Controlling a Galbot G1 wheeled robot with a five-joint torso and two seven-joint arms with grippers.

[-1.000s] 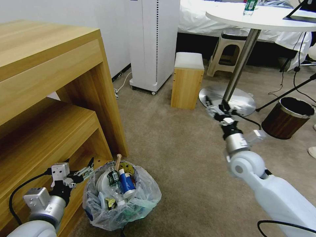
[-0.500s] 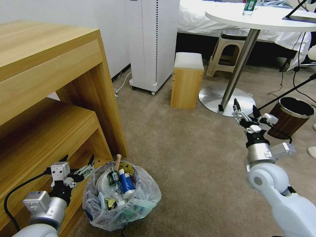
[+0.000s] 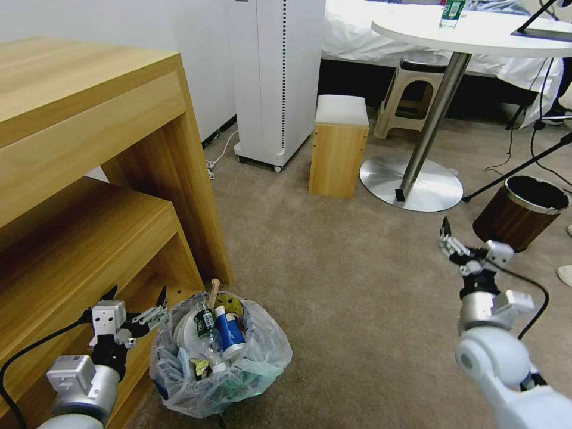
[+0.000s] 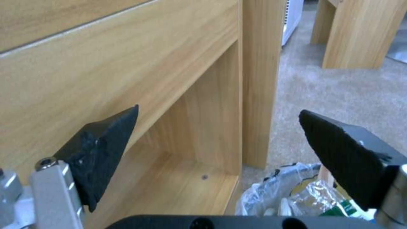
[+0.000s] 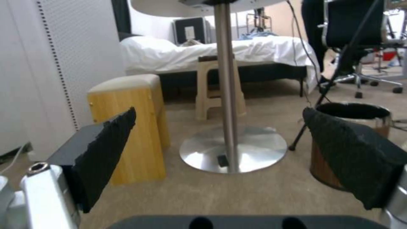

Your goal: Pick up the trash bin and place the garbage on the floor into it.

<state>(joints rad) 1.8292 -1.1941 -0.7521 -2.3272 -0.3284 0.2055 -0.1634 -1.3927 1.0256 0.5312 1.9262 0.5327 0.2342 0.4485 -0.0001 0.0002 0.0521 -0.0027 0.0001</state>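
Beige floor [image 3: 333, 286] | full trash bin [image 3: 220, 351]; left gripper [image 3: 136, 298] agape beside it | right gripper [image 5: 220, 159] agape, aloft

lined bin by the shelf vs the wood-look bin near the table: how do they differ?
The trash bin wears a clear crinkly bag; the wood-look bin shows a bare metal rim. The trash bin is piled with litter; the wood-look bin's inside looks dark. The trash bin sits beside the left gripper, the wood-look bin past the right gripper. Both stand upright on the carpet.

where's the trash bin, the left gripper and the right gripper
trash bin [image 3: 262, 357]: head view, just right of the left gripper.
left gripper [image 3: 136, 295]: head view, midway between open fingertips.
right gripper [image 5: 218, 122]: right wrist view, midway between open fingertips.
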